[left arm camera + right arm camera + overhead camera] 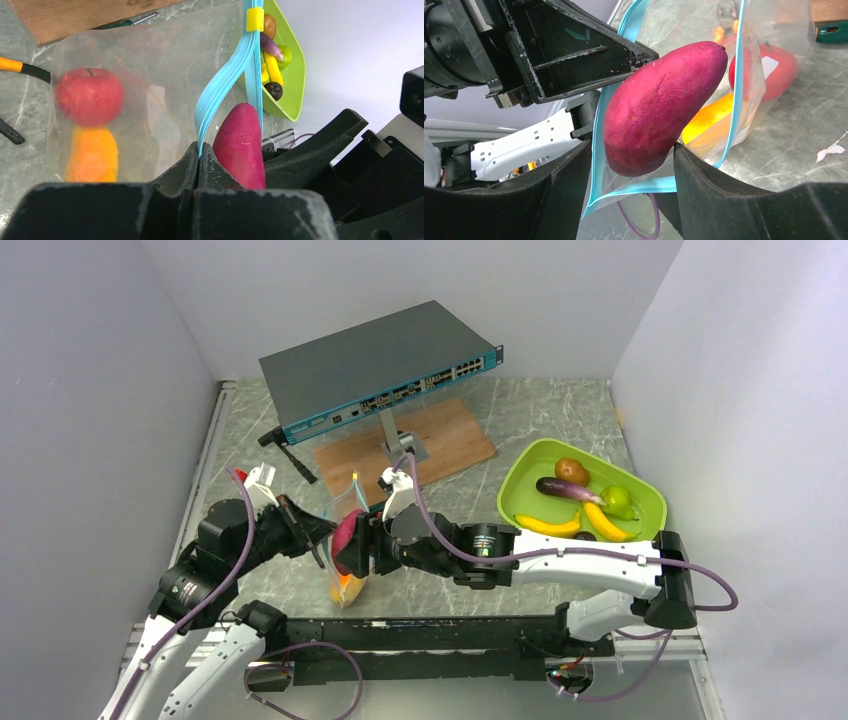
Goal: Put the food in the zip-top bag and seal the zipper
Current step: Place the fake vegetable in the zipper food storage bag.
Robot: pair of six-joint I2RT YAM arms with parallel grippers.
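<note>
The magenta-red, matte, finely dimpled tuber-shaped toy piece lies between the jaws of the right gripper. In the right wrist view its long axis runs from 7 to 1 o'clock, the blunt tip already past the thin teal-blue zipper strip of the clear, crinkly zip-top bag. Those jaws stand wide around it; whether they pinch it I cannot tell. The left gripper, reaching in from 9 o'clock in the top view, has its jaws closed on the strip. Inside the bag lie a glossy red apple and a smooth, longish yellow-orange piece.
</note>
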